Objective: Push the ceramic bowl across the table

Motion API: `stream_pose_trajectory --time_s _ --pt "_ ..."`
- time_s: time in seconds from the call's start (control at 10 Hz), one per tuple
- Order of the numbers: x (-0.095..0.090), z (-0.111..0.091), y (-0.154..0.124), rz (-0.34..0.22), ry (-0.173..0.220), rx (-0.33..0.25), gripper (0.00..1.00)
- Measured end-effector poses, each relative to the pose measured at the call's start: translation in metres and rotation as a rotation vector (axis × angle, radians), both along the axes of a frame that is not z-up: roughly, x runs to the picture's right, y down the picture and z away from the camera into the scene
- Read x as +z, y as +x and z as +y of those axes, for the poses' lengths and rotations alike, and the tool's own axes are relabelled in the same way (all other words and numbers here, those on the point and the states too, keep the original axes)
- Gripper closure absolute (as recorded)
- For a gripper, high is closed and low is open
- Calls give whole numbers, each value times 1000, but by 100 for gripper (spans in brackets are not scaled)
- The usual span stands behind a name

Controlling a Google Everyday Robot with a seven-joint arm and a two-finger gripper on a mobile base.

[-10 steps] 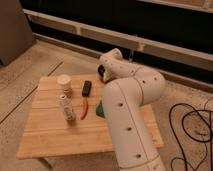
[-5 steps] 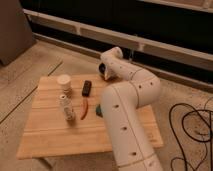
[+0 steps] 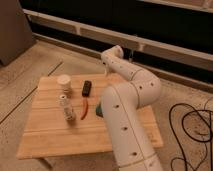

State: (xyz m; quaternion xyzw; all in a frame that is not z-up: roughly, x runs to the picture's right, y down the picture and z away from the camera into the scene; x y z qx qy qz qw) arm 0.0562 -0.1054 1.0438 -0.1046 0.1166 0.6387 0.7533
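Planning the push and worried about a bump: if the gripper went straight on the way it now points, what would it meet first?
Probably the table near its far edge. The gripper hangs there, seemingly pointing down, though depth is unclear.

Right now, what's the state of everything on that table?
Tool: over the far edge of the table.
Cream cup: upright.
Black block: lying flat.
Small bottle: upright.
Red curved item: lying flat.
Green sponge: half hidden by the arm.
Ceramic bowl: not visible.
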Motion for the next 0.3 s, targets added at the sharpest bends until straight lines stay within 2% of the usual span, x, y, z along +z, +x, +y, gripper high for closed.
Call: stream_pose_trajectory --time_s 0.1,0.3 --pt "-5 1 -17 -27 -2 -21 35" --pt "-6 1 -15 -27 -2 -20 35"
